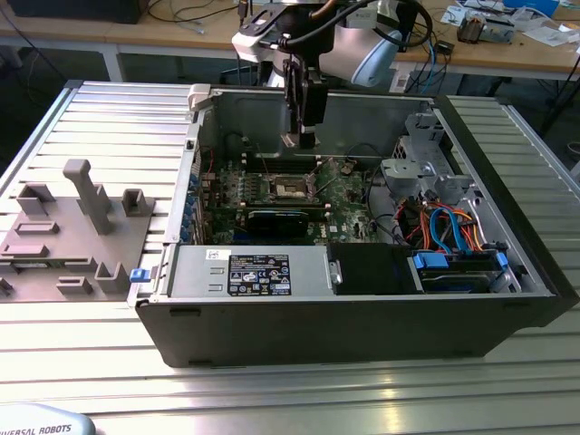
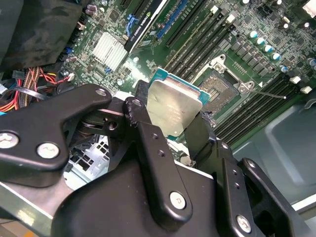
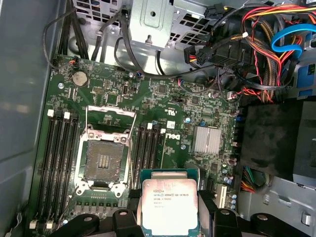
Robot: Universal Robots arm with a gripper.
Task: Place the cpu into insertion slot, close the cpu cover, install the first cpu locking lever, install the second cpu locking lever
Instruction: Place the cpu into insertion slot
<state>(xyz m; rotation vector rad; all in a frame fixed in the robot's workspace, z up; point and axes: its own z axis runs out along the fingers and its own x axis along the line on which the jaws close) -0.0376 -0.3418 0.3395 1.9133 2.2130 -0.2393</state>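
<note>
Your gripper's (image 2: 170,118) two black fingers (image 2: 144,126) are pinching the cpu (image 2: 174,109) by two opposite edges, and its silvery face is showing to both wrist cameras. You are holding the chip in the air over the green circuit board (image 3: 197,106), clear of its surface.

The insertion slot (image 3: 103,160) is lying uncovered, its dark contact field bare, and the cpu is sitting off to one side of it rather than over it. The cpu cover (image 3: 111,112) is looking swung up at one edge of the slot, though its exact tilt is hard to tell. Long black memory slots (image 3: 61,158) are flanking the slot on two sides, and a ribbed silvery heat sink (image 3: 206,139) is sitting further along the board.

In the exterior view, the gripper (image 1: 303,138) is hanging inside the open computer case (image 1: 362,322), just behind the slot (image 1: 292,188). Bundled coloured cables (image 1: 444,227) are lying toward the exterior view's right. A grey fixture (image 1: 86,195) is resting on the ribbed table (image 1: 72,362) at the exterior view's left.
</note>
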